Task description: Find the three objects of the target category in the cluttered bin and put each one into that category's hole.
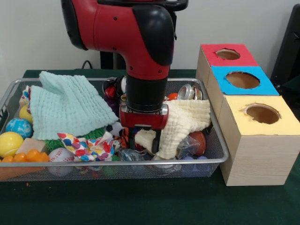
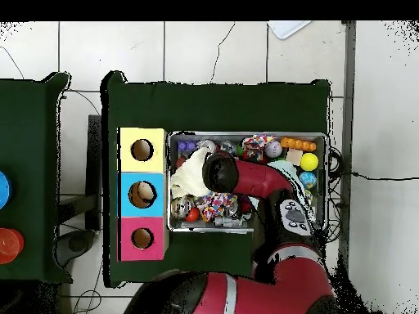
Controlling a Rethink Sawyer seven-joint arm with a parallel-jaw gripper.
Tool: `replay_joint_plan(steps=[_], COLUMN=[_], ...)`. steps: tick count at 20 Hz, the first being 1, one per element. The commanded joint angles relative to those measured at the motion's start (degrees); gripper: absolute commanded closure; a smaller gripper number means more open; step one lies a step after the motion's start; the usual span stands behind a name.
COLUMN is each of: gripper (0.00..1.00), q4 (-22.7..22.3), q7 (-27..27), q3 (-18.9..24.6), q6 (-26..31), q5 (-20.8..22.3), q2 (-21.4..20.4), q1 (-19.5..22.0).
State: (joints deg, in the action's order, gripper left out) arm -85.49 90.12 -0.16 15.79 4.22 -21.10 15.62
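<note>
**binwatcher:** So where's the arm at? I see the gripper (image 1: 151,140) down inside the bin (image 1: 216,140), right of centre in the front view, buried against a cream cloth (image 1: 185,123).

**meshfan:** Yep, and honestly I can't tell if it's pinching that cloth or just sitting in it; the folds hide the tips. From overhead the arm covers that whole spot anyway.

**binwatcher:** Any bottles showing?

**meshfan:** There's some crinkly clear plastic (image 1: 186,147) low at the front, just right of the gripper, half under the cream cloth. Could be a bottle, too hidden to be sure. A couple of dented cans (image 1: 189,92) sit at the back right corner.

**binwatcher:** And the hole?

**meshfan:** Blue-surround hole (image 1: 242,80) is the middle of three boxes standing on the green table (image 1: 140,206), just beside the bin's right end. Red one behind it, yellow one in front. A mint cloth (image 1: 65,105) covers the bin's left side, with balls along the left edge.
</note>
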Motion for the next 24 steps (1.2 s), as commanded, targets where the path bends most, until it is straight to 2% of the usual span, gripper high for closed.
replay_joint_plan(steps=[1, 7, 11, 13, 15, 16, 19, 22, 24], gripper=[0.00, 0.00, 0.00, 0.00, 0.00, 0.00, 0.00, 0.00, 0.00], q4=[6.8, 9.2, 10.2, 9.6, 8.9, 7.1, 4.8, 4.3, 3.9], q7=[5.7, 3.5, 3.0, 3.5, 4.8, 6.2, 9.8, 8.9, 6.9], q3=[-6.2, -9.1, -8.9, -9.2, -9.8, -9.1, -3.0, 3.9, 8.0], q6=[0.6, 7.0, 5.6, 2.1, -3.0, -6.1, -17.9, -18.1, -12.8], q5=[4.1, 5.1, 5.5, 6.3, 7.5, 7.4, 7.2, 6.7, 5.1], q2=[3.2, 0.4, -1.1, -1.2, 0.5, 1.5, 7.0, 10.5, 11.9], q1=[-4.2, -5.8, -5.6, -5.6, -5.8, -5.1, -0.5, 5.0, 8.4])
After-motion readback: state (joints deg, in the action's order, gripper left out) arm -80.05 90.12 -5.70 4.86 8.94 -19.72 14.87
